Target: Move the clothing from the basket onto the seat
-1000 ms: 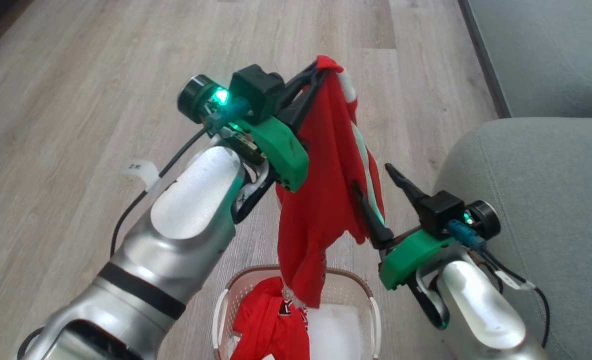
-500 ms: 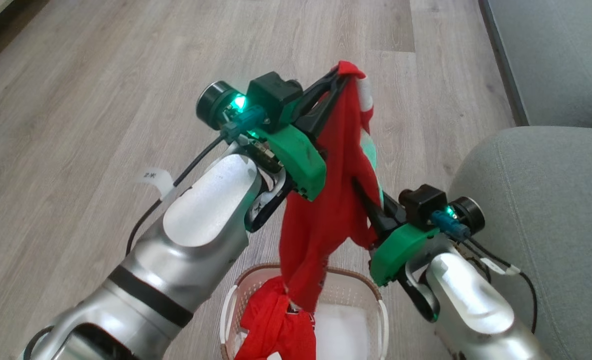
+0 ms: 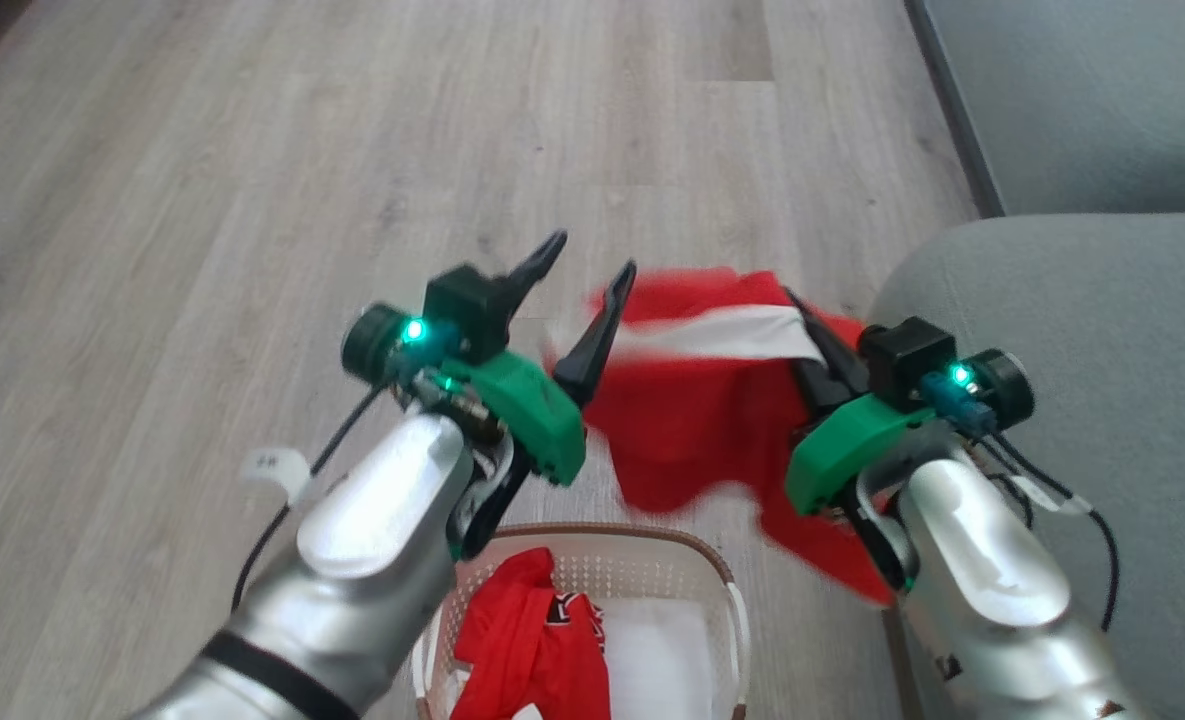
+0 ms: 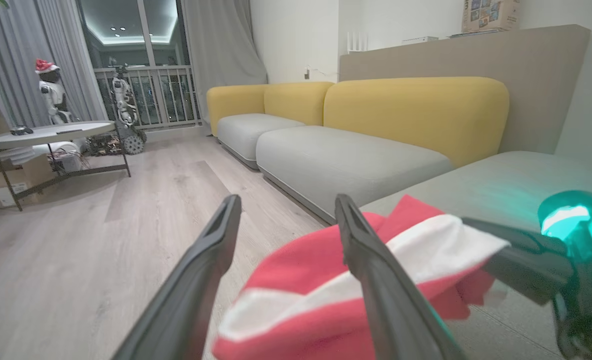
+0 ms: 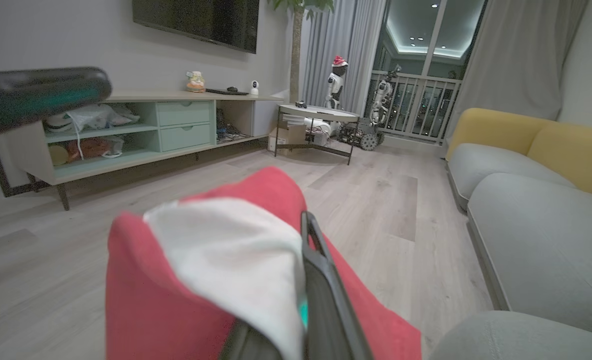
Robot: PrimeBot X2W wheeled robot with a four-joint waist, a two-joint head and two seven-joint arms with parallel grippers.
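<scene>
Dark right fingers [image 5: 325, 300] pinch thin red clothing [image 3: 697, 420], white-striped and draping.

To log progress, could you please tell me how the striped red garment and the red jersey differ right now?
The striped garment hangs in the air, clamped in the shut right gripper; the jersey lies bunched in the basket. The striped garment shows a broad white band; the jersey shows black white-edged lettering. Both are bright red, and neither is on the seat.
</scene>
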